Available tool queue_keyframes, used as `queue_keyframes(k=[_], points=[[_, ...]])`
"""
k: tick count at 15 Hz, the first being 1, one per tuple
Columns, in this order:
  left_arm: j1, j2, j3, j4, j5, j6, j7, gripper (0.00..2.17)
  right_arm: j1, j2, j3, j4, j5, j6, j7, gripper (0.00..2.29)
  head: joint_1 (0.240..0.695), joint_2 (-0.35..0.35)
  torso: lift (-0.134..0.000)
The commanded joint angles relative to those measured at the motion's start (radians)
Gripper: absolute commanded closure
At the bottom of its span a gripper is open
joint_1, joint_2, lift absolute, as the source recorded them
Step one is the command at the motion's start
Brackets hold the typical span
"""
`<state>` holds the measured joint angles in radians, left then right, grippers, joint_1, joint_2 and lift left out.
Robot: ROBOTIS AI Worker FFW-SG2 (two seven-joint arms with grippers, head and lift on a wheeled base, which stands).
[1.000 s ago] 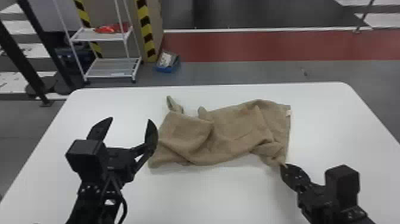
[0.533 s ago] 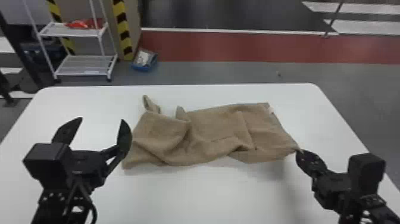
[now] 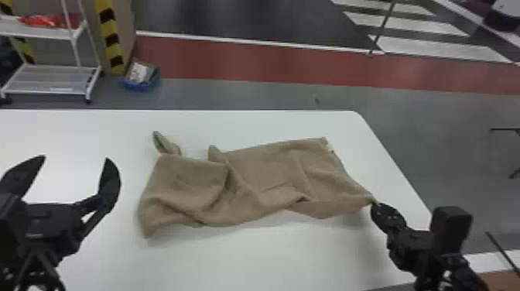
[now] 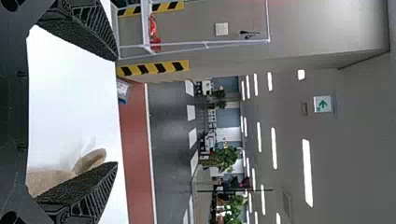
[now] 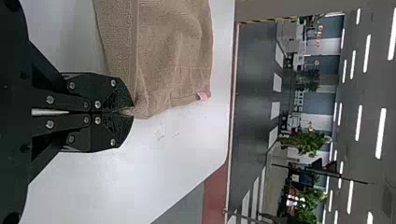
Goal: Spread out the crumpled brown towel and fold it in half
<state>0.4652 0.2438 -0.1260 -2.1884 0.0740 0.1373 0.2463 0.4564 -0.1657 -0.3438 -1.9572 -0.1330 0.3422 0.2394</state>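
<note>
The brown towel (image 3: 255, 185) lies rumpled on the white table, its left part bunched in folds with two bits sticking up at the back, its right part flatter. My right gripper (image 3: 376, 207) holds the towel's near right corner. In the right wrist view, the fingers of that gripper (image 5: 127, 112) are closed on the corner of the towel (image 5: 173, 51). Left of the towel, my left gripper (image 3: 77, 166) is spread wide with nothing in it. In the left wrist view, a part of the towel (image 4: 49, 180) shows beside one finger of the left gripper (image 4: 116, 112).
The white table (image 3: 247, 255) has its right edge close to my right arm. Beyond its far edge, on the floor, stand a white shelf cart (image 3: 50, 79) and a blue bin (image 3: 141, 79).
The head view has swung to the right. My right gripper has moved outward to the right, drawing the held corner with it and stretching the towel's right part. The left gripper stays open.
</note>
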Motion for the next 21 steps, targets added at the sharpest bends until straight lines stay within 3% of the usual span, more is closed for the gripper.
queue_keyframes(k=[1,2,3,8,11,14,18,19,21], points=[[0.0,-0.001,-0.001,0.001,-0.002,0.0,0.001,0.09,-0.007,0.002,-0.001,0.024,0.0,-0.005,0.0,0.62,0.695,-0.22,-0.125],[0.001,-0.001,-0.001,0.002,-0.002,0.0,0.001,0.09,-0.007,0.008,-0.004,0.023,0.0,-0.005,0.0,0.25,0.695,-0.223,-0.125],[0.001,-0.001,0.002,0.004,-0.003,0.0,0.001,0.09,-0.002,0.017,-0.009,0.009,0.0,-0.005,0.0,0.1,0.695,-0.225,-0.125],[-0.002,-0.003,0.003,0.009,-0.002,0.0,-0.001,0.09,0.057,0.051,-0.031,-0.14,-0.011,-0.005,0.0,0.07,0.695,-0.22,-0.125],[-0.007,-0.001,0.003,0.016,-0.002,0.0,-0.001,0.09,0.087,0.061,-0.023,-0.226,-0.105,-0.015,0.0,0.08,0.695,-0.21,-0.125],[-0.011,-0.001,-0.001,0.019,-0.002,0.0,-0.001,0.09,0.088,0.064,0.108,-0.269,-0.051,-0.018,0.001,0.17,0.695,-0.166,-0.125],[-0.003,0.006,0.011,0.015,0.003,-0.003,0.001,0.09,0.033,0.045,0.384,-0.259,0.107,-0.018,0.001,0.29,0.695,-0.062,-0.125],[0.003,0.006,0.016,0.01,0.003,-0.006,0.001,0.09,0.016,0.035,0.437,-0.249,0.119,-0.018,0.001,0.32,0.695,0.009,-0.125],[0.01,0.006,0.032,0.007,0.009,-0.021,0.002,0.09,-0.035,0.015,0.559,-0.212,0.151,-0.018,0.0,0.32,0.695,0.085,-0.125]])
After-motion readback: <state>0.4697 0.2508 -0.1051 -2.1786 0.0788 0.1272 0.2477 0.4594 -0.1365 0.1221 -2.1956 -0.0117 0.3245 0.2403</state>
